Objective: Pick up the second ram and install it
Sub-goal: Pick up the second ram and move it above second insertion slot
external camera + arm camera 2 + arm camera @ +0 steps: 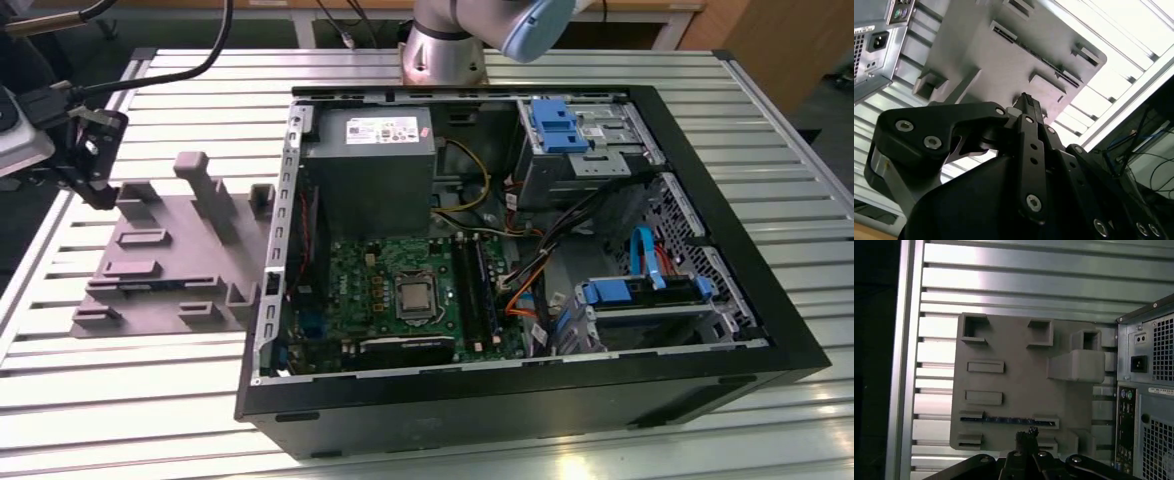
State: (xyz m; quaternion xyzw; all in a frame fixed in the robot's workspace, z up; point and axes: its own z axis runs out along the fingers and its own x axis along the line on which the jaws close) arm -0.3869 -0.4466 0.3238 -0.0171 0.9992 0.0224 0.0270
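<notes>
The second ram is a thin blue stick standing on edge in a long slot of the grey holder plate. In the first wrist view my gripper hovers just beside that slot, near the stick's middle, fingers pressed together and holding nothing. In the second wrist view the black fingers meet at their tips in front of the plate. In the exterior view the gripper hangs over the plate's edge, at the exterior view's left, apart from the computer.
An open black computer case lies on the slatted metal table, beside the plate. Inside are the green motherboard with long black slots, a grey power supply, cables and blue drive brackets. Raised grey posts stand on the plate.
</notes>
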